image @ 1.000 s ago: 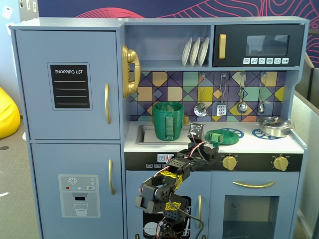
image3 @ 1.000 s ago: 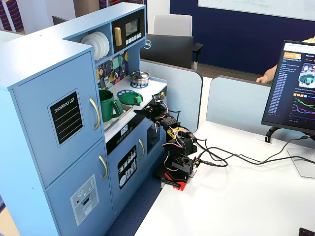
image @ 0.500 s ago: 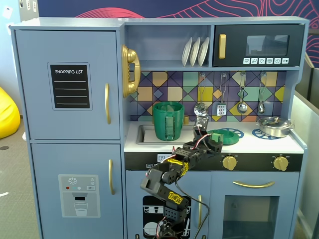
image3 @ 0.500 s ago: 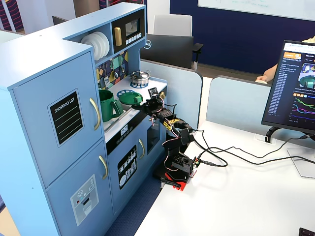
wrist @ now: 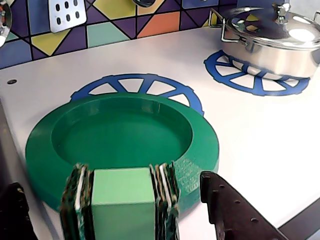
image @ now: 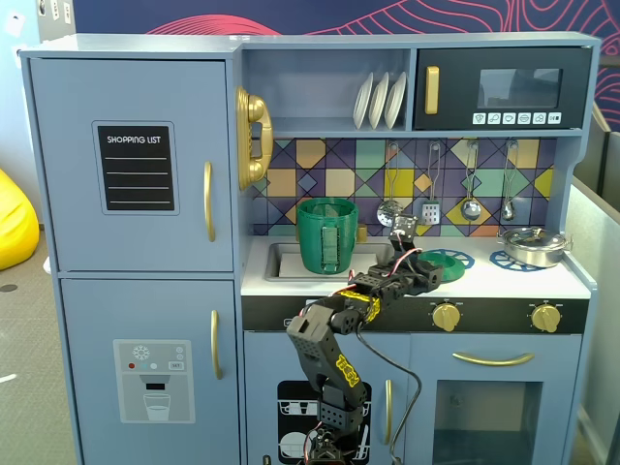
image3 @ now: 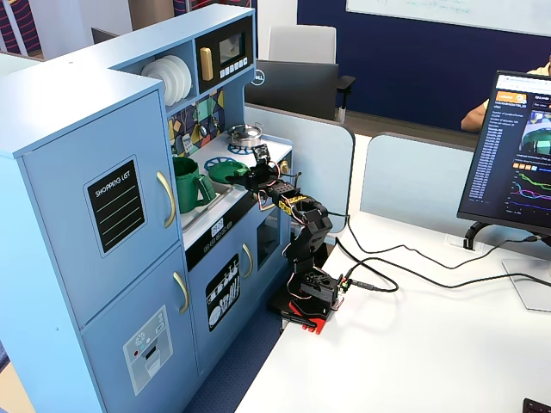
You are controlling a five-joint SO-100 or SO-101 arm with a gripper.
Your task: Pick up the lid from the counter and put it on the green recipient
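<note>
Two dark claw fingers point(wrist: 235, 210) frame the bottom of the wrist view, and between them sits the lid's point(wrist: 122, 137) pale-green square knob point(wrist: 122, 202), flanked by ribbed dark-green strips. The claw point(wrist: 120, 215) stands spread, one finger at each lower corner, with a gap showing between the right finger and the knob, so I judge it open around the knob and not yet pinching. The lid lies flat on the counter point(wrist: 260, 135), directly ahead of the claw, covering most of a blue burner print point(wrist: 142, 85). That flat rest explains the low, level approach: the knob is the only part it can grab.

Up and to the right of the claw, a silver pot point(wrist: 272, 42) occupies the other burner print. The green recipient point(image: 327, 234) stands in the sink, left of the claw point(image: 431, 271) in a fixed view, well apart from the lid.

Hard to read: the fingertips are cut off by the wrist view's lower edge, and in both fixed views the claw is too small to confirm its state.
</note>
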